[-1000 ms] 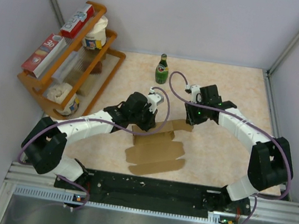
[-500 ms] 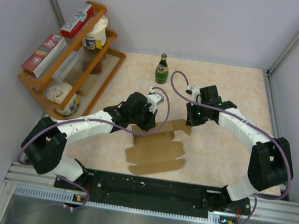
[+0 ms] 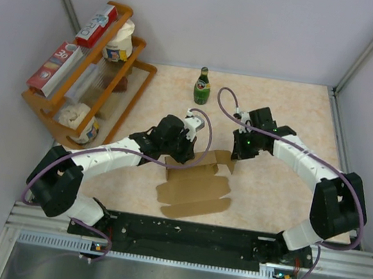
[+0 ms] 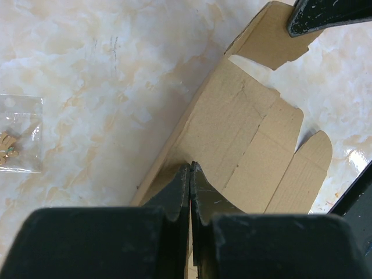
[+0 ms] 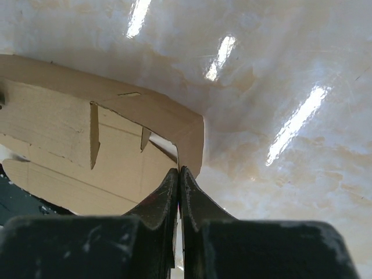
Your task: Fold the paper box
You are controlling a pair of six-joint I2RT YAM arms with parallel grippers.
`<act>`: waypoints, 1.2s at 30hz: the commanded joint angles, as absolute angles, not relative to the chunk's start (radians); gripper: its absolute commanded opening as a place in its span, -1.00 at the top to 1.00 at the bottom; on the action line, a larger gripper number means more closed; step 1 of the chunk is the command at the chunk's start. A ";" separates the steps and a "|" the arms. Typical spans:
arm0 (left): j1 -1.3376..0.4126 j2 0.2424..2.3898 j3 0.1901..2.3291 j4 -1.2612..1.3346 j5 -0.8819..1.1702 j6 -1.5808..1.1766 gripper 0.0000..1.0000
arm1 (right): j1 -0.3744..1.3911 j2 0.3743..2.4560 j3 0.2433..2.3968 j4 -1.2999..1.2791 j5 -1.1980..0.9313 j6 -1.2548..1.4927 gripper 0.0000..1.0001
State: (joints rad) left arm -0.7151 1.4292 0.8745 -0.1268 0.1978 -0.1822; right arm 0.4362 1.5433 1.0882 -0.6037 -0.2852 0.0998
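The paper box [image 3: 197, 183] is a partly folded brown die-cut sheet with notched flaps, lying mid-table in the top view. My left gripper [image 3: 180, 154] is at the sheet's far left edge. In the left wrist view that gripper [image 4: 190, 167] is shut on a raised edge of the paper box [image 4: 244, 139]. My right gripper [image 3: 235, 154] is at the far right flap. Seen from the right wrist, it [image 5: 178, 170] is shut on the corner of the flap [image 5: 168, 119]. One right fingertip [image 4: 325, 14] shows at the top of the left wrist view.
A green bottle [image 3: 202, 86] stands behind the sheet. A wooden rack [image 3: 82, 89] at the left holds red-and-white boxes and jars. A small clear bag [image 4: 17, 142] lies on the table left of the sheet. Walls close both sides.
My right gripper has shut on the far right flap, and the flap has swung inward a little. The left arm has stayed put.
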 commanded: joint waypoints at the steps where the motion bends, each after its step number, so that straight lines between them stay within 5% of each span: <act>1: -0.721 1.411 0.857 -0.160 0.201 -0.189 1.00 | 0.460 1.499 1.132 -0.637 -0.324 0.150 1.00; 19: -0.724 1.413 0.859 -0.160 0.201 -0.190 1.00 | 0.552 1.454 1.088 -0.669 -0.336 0.187 1.00; 36: -0.732 1.410 0.871 -0.173 0.193 -0.190 1.00 | 0.566 1.376 0.919 -0.497 -0.406 0.219 0.78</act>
